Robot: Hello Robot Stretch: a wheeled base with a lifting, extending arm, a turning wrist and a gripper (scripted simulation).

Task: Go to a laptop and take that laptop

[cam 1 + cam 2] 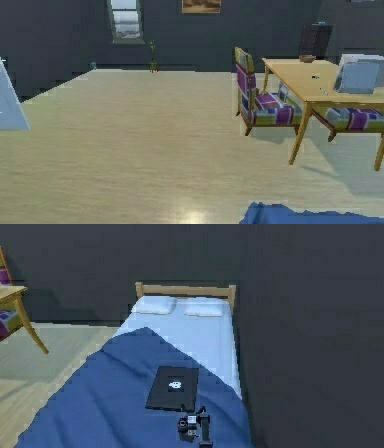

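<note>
Standing alongside a wooden-framed bed [215, 349], looking across its deep blue cover [90, 399] toward the pale wooden headboard [186, 292] and 2 white pillows [155, 306].

Find the flat, dark, closed laptop with a small pale mark on its lid [174, 387] lying on that blue cover, well down from the headboard and clear of the pillows.

Find the dark pincer [190, 424] farther again from the headboard, right at the laptop's foot-side edge. Cannot tell whether touching the lid or only hanging near it. Cannot tell whether grasping anything either, with laptop and cover directly behind its tip.

Judge the laptop to lie headboard-ward of the pincer, hardly offset sideways. Expect a short reach toward the headboard and a drop onto the near edge.

Read the laptop's sides as roughly square to the headboard, slightly skewed. Cannot settle the long axis from this slant.

Only 1 arm, so no choice of side.

Well off from the headboard, across bare floor: a light wooden worktop [300, 78] carrying a pale grey upright slab [358, 75], too vague to name.
</note>
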